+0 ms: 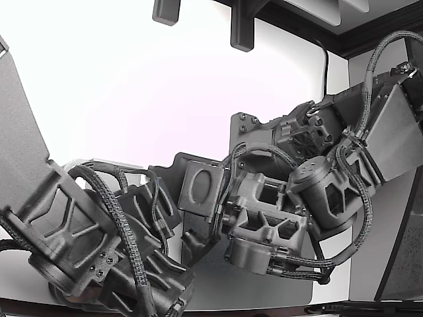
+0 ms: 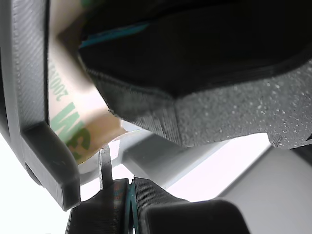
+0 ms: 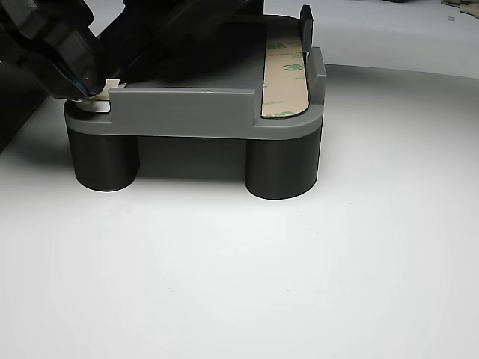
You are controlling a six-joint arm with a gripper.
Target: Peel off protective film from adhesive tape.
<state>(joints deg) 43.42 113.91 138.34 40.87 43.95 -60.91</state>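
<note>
A tan strip of adhesive tape with green print lies in the right-hand slot of a grey fixture. In the wrist view, tan tape with green lettering lies along the fixture wall. At the fixture's left corner in the other view, my gripper is shut, with a small pale tab of protective film at its tips. In the wrist view the gripper shows its tips pressed together, and the thin film tab rises beside them. A large dark finger body hides most of the tape there.
The fixture stands on two black round legs on a white table. In the exterior view two dark arms with braided cables crowd the middle and hide the fixture. A dark post stands at the strip's far end.
</note>
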